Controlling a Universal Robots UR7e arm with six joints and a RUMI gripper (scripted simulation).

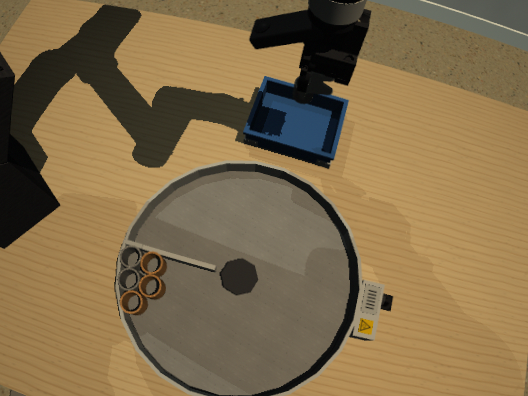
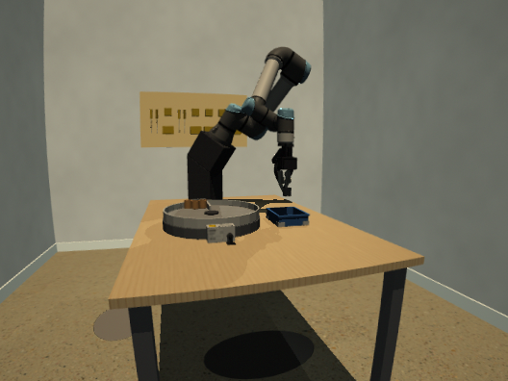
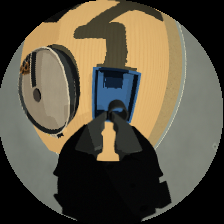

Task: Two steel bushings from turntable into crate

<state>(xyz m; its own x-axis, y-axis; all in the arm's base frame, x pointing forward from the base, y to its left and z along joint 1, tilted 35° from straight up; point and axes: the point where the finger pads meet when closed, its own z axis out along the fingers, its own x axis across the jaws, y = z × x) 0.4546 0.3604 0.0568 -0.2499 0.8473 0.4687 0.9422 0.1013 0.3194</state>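
We have one steel bushing (image 1: 306, 96) (image 2: 287, 191) (image 3: 118, 103) clamped between the fingertips of our gripper (image 1: 306, 86) (image 2: 286, 187) (image 3: 108, 111), raised above the blue crate (image 1: 296, 148) (image 2: 288, 218) (image 3: 94, 95). From overhead, the crate sits off the turntable's (image 1: 354, 250) (image 2: 212, 228) (image 3: 75, 85) one o'clock; inside its nine o'clock rim stand two grey bushings (image 1: 129, 278) and three copper-coloured ones (image 1: 162, 263) (image 2: 195, 204).
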